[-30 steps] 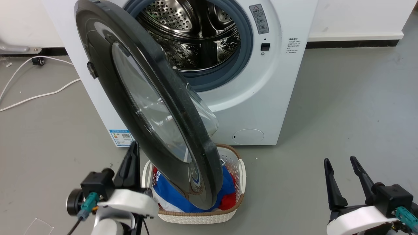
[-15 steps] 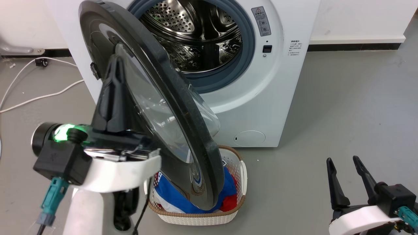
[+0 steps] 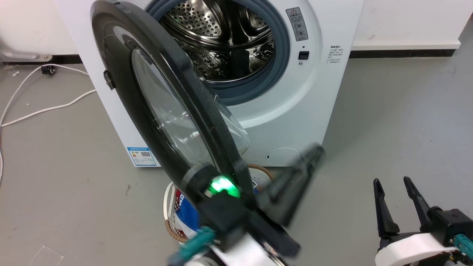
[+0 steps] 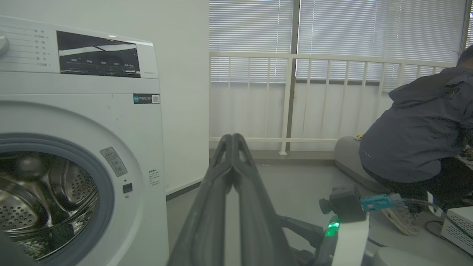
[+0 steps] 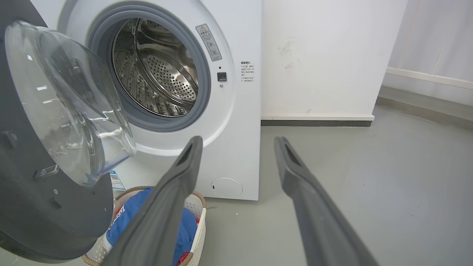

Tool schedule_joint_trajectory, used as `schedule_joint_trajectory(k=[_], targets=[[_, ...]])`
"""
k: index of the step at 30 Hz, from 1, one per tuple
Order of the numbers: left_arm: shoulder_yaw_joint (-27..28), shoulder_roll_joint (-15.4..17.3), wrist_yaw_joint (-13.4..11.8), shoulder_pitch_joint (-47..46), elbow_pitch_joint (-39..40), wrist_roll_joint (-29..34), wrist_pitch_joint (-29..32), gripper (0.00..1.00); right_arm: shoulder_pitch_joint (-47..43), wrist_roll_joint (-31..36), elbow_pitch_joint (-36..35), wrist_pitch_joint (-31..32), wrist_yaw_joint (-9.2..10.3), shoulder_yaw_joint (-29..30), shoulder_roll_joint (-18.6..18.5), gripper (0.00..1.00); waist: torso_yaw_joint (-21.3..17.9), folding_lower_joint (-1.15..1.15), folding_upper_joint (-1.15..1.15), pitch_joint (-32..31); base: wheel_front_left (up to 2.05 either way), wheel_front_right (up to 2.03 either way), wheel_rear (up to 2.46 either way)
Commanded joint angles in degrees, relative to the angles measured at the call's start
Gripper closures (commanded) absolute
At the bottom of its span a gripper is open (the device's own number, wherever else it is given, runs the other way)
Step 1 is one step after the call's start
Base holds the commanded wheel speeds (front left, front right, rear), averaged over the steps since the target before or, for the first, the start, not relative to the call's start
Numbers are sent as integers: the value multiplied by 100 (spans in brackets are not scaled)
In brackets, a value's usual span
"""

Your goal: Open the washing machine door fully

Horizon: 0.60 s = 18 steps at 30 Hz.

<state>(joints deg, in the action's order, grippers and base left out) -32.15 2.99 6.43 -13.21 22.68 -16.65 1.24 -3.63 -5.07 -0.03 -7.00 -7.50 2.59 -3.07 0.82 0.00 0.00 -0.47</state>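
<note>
The washing machine door [image 3: 159,111] is a big glossy black ring with a bulging clear glass bowl. It stands swung out from the white machine, at a slant to the head view. The right wrist view shows its inner side [image 5: 44,147] at the left. My left gripper [image 3: 314,153] is motion-blurred, its wrist in front of the door's lower edge and its fingers pointing right, away from the door. In its own view the left gripper [image 4: 232,138] is shut on nothing. My right gripper [image 3: 393,183] hangs open at the lower right, apart from the door, its fingers [image 5: 184,159] spread.
A white woven basket [image 3: 172,218] of blue and red clothes sits on the floor under the door's lower edge. The steel drum [image 3: 221,40] is exposed. A white cable [image 3: 37,109] lies at the left. A person [image 4: 417,129] sits by the railing at the right.
My left arm has swung from the door's left outer side across to its lower edge, fingers now pointing right. The door stands at about the same angle. The right arm holds still.
</note>
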Motion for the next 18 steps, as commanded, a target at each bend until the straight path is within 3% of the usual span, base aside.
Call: schedule_joint_trajectory(k=[1,5,8,18], targets=[[-320,28,35,204,-178,-154,233,100,-59,4,-26,31,1,20,22,0,5,0,0,10,0,0,0],[-855,93,53,580,-759,-393,650,100,-48,26,-43,50,1,40,24,0,2,0,0,58,0,0,0],[-1032,118,59,719,-1189,-390,639,100,15,33,-55,64,1,24,24,0,-18,0,0,143,0,0,0],[-545,83,-365,403,-2457,-241,-179,100,157,17,-16,79,1,-19,27,0,-108,0,0,288,0,0,0]])
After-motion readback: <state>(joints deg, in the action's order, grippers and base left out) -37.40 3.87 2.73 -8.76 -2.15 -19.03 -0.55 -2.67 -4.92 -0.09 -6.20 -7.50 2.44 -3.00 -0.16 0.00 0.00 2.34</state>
